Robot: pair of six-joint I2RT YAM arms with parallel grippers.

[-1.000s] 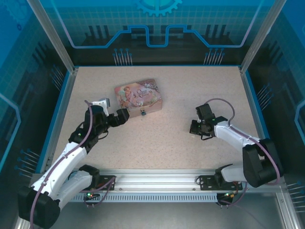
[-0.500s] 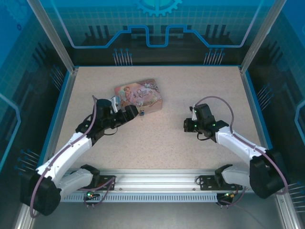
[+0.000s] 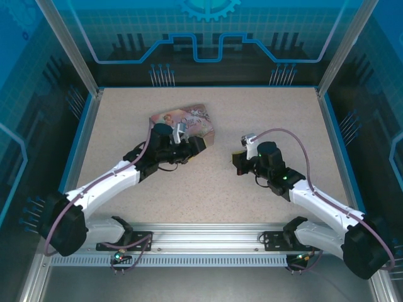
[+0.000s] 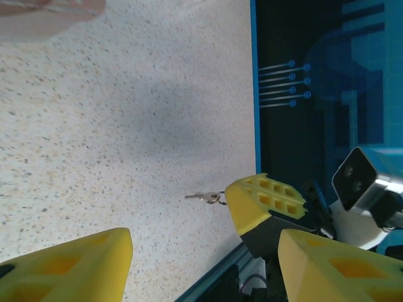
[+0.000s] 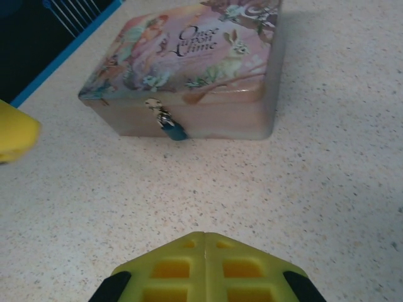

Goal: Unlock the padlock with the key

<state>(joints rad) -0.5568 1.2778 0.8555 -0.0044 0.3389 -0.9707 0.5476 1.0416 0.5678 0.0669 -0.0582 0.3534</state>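
The padlock (image 5: pixel 172 129), a small blue body on a silvery shackle, hangs from the clasp on the front of the pink illustrated tin (image 5: pixel 195 56). My right gripper (image 5: pixel 204 238) is shut and points at the tin's front from a short way off. In the left wrist view the thin key (image 4: pixel 201 197) sticks out sideways from the tip of the right gripper (image 4: pixel 230 200), held by its ring end above the table. My left gripper (image 3: pixel 191 146) is open beside the tin's front, with nothing between its yellow fingers (image 4: pixel 75 261). One left finger (image 5: pixel 14 135) shows at the right wrist view's left edge.
The tin (image 3: pixel 182 121) lies at the middle back of the speckled table (image 3: pixel 208 189). A blue rim (image 3: pixel 330 135) and dark transparent walls enclose the table. Both arms reach inward towards the tin from either side.
The left arm has swung right, bringing its gripper to the tin's front. The right arm has moved left towards the tin, gripper still shut.
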